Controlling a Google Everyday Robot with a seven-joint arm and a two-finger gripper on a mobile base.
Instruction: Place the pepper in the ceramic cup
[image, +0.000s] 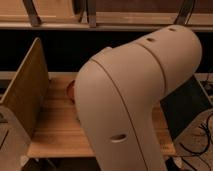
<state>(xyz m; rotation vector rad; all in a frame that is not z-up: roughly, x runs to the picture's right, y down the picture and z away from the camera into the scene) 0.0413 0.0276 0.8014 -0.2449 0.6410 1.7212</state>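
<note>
My own beige arm (135, 100) fills the middle and right of the camera view and hides most of the wooden table (55, 130). My gripper is out of view behind the arm. A sliver of a round reddish item (70, 90) shows at the arm's left edge on the table; it is not the slim pepper. The pepper and the ceramic cup are hidden or out of view.
An upright wooden panel (25, 92) stands along the table's left side. A dark shelf unit (75, 45) runs behind the table. A dark object (187, 107) sits at the right, with cables (205, 132) on the floor.
</note>
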